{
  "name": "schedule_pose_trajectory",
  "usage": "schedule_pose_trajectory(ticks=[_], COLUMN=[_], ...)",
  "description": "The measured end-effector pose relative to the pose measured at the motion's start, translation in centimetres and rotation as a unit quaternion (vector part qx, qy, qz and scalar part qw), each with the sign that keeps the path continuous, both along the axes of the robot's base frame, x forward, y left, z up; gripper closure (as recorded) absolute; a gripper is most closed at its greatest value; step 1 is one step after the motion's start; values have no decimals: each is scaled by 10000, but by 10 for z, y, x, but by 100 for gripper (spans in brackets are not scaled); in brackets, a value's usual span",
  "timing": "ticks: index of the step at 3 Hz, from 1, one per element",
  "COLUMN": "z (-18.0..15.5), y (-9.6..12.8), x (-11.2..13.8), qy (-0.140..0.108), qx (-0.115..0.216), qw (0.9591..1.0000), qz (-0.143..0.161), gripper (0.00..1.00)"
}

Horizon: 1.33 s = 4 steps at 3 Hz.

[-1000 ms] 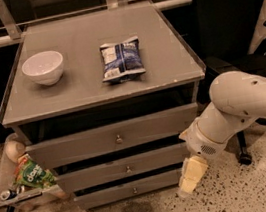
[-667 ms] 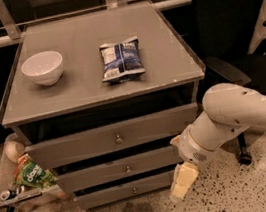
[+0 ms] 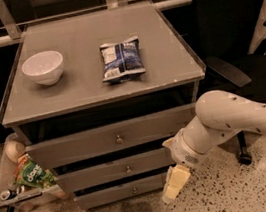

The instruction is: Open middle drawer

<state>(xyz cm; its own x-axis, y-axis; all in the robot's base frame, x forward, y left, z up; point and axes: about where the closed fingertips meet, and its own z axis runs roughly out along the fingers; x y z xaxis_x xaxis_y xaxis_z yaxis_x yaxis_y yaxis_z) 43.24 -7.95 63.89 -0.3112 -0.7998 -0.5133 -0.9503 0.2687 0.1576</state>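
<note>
Low, gripper point(image 3: 175, 185) beside grey middle drawer point(image 3: 103, 173)

middle drawer point(image 3: 94, 177): grey matt wood
knob point(image 3: 128, 169): shiny metal
bowl point(image 3: 43, 67): white, smooth, glossy
gripper point(image 3: 174, 186): pale matt plastic, lower middle of frame

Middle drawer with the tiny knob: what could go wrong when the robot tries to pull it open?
The gripper hangs low at the right, level with the smaller grey bottom drawer, so it might catch that one instead of the grey wooden middle drawer. The small round metal knob could slip free. A tug might shake the white bowl.
</note>
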Motion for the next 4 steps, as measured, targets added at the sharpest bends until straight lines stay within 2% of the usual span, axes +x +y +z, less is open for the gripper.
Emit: schedule_pose_trajectory(ticks=[1, 2, 3, 4], z=[-19, -54, -89, -117], y=[4, 5, 2, 3], x=[8, 27, 40, 48], qy=[-106, -209, -179, 174], qx=[-70, -176, -275, 35], qw=[9998, 9991, 9983, 9982], qz=[-141, -335, -481, -565], gripper=[0, 0, 0, 0])
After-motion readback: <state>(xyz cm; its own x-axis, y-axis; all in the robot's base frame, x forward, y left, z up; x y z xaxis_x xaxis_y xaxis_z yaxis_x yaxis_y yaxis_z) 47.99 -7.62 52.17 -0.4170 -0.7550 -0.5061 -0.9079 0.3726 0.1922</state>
